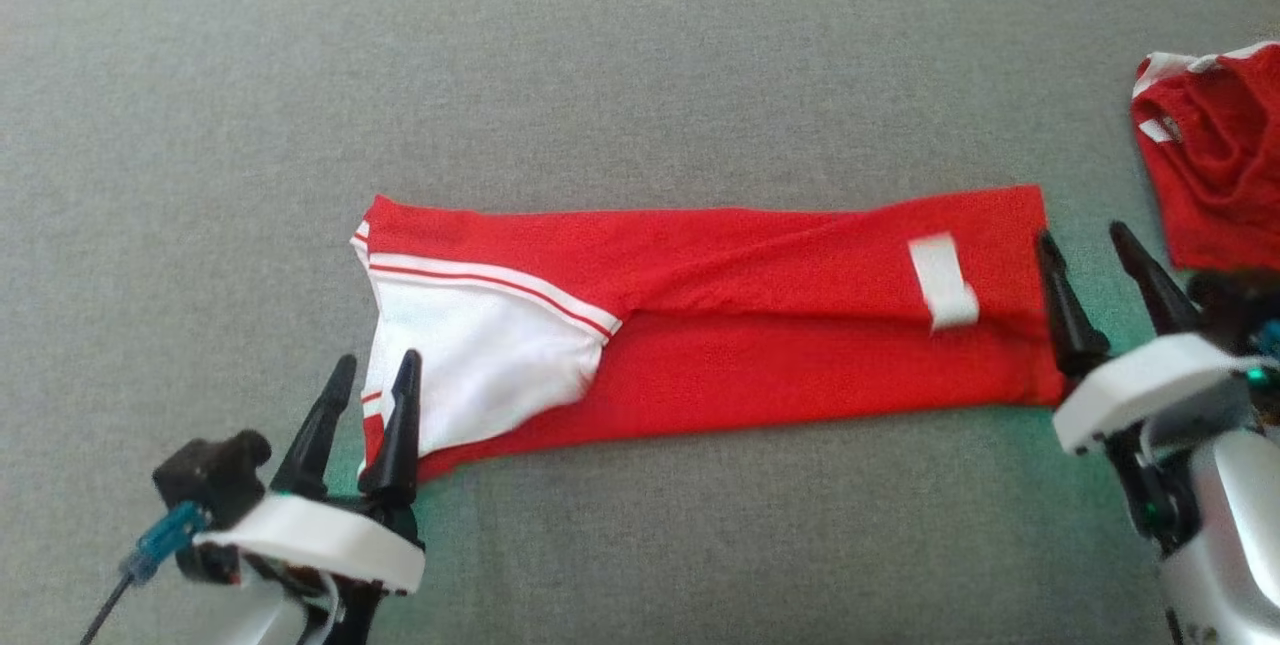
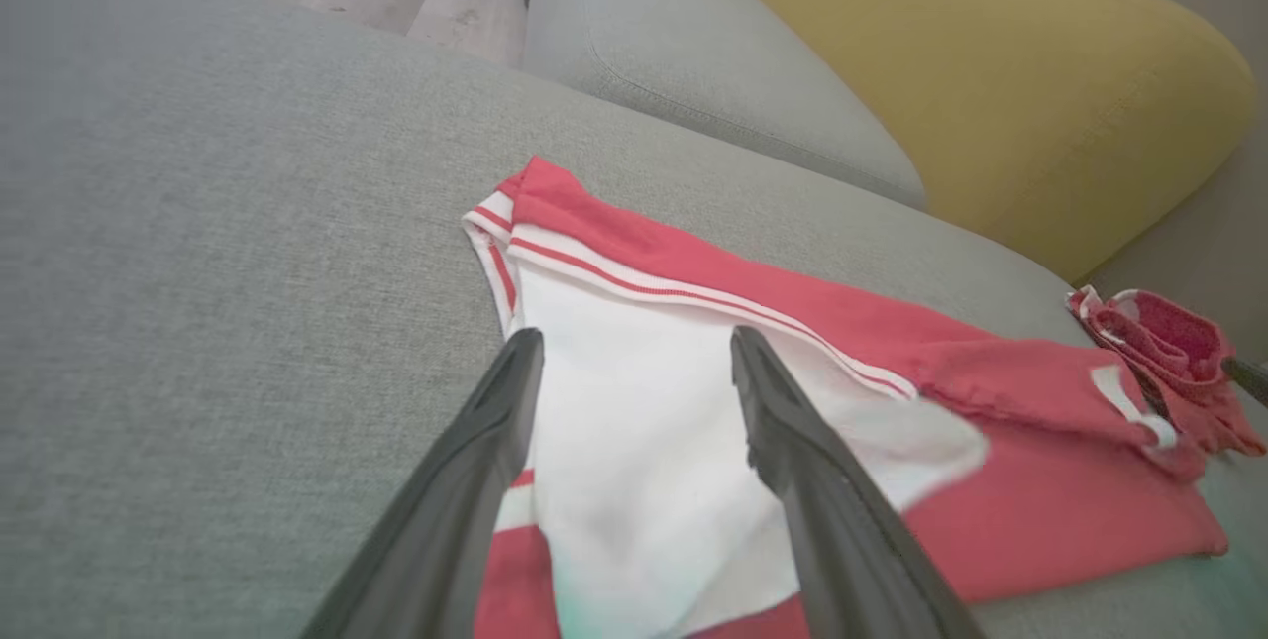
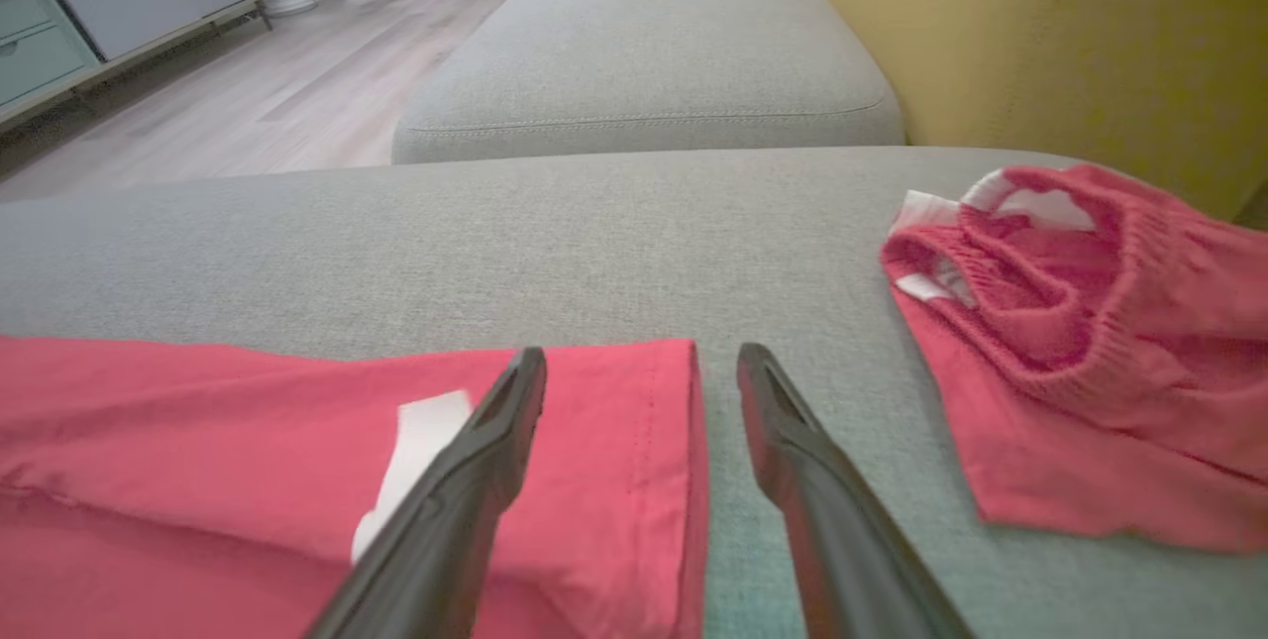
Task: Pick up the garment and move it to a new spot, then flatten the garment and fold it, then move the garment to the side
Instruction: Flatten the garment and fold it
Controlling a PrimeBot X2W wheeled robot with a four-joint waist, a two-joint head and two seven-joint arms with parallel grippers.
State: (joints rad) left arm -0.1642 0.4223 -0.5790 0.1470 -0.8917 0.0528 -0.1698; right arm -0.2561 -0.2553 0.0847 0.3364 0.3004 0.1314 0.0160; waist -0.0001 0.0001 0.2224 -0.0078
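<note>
Folded red-and-white fabric garment (image 1: 760,325) lay on grey upholstered cushion (image 1: 600,75), left gripper (image 1: 377,363) and right gripper (image 1: 1082,233) both wide, empty, at its ends

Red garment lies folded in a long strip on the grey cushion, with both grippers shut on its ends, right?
No: the left gripper and right gripper stand open at the ends of the red garment, as both wrist views show.

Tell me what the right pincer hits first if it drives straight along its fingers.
Probably the red garment: the right pincer straddles its end hem, so one finger meets fabric, the other the bare grey cushion beside it. Depth unclear.
</note>
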